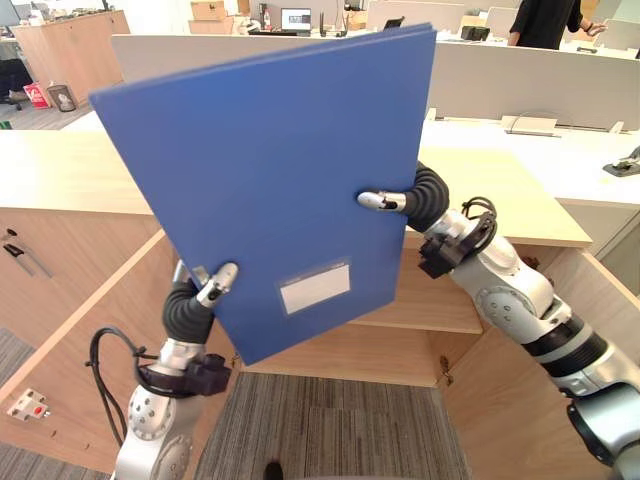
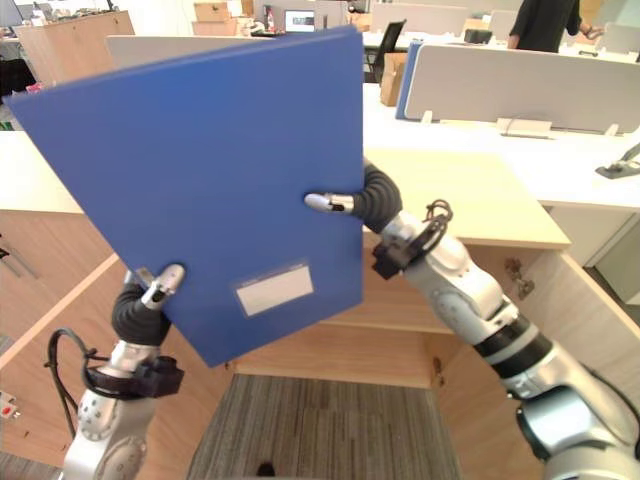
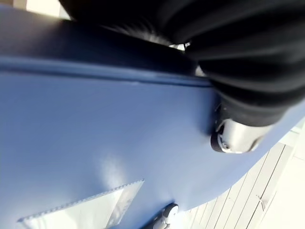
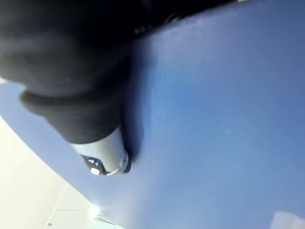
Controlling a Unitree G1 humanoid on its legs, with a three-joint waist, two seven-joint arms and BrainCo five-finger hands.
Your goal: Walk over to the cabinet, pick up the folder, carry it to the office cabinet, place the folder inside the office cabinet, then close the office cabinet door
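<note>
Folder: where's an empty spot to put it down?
The bare shelf inside the open cabinet, below the folder. The wooden top right of the folder is bare too. Crowded at the folder's edges, where the left hand and right hand pinch it.

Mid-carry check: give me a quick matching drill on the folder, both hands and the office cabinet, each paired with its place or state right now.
Things:
1. folder
2. left hand
3. right hand
4. office cabinet

Places and states:
A. stands open, below the folder
B. thumb pinches the folder's lower left edge
C. blue, held up at a tilt
D. thumb pinches the folder's right edge

Pairs: 1-C, 2-B, 3-D, 4-A
</note>
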